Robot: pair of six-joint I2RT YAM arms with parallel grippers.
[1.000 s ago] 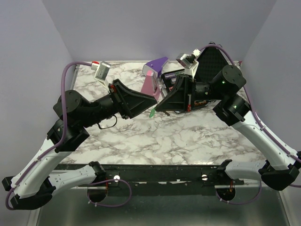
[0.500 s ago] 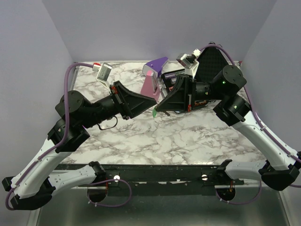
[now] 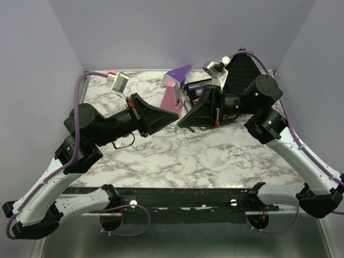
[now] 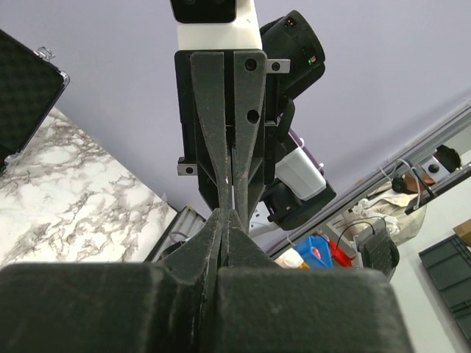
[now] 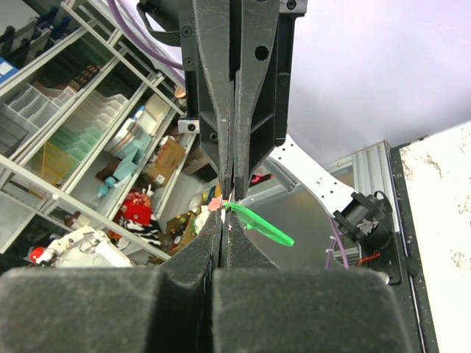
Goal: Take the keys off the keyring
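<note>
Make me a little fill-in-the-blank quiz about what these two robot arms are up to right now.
1. The left gripper and right gripper meet tip to tip above the ____ table.
2. The key sticking out where the fingertips meet has a ____ head.
3. Both grippers' jaws are ____.
4. The wedge standing behind them is purple and ____.

Missing words: marble; green; shut; pink.

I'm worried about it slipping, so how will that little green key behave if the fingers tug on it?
Probably stiff and very light: the green key juts out straight where both sets of fingers meet. Likely slippery and easily dropped, being far slimmer than a finger. Flat, so unlikely to roll.
</note>
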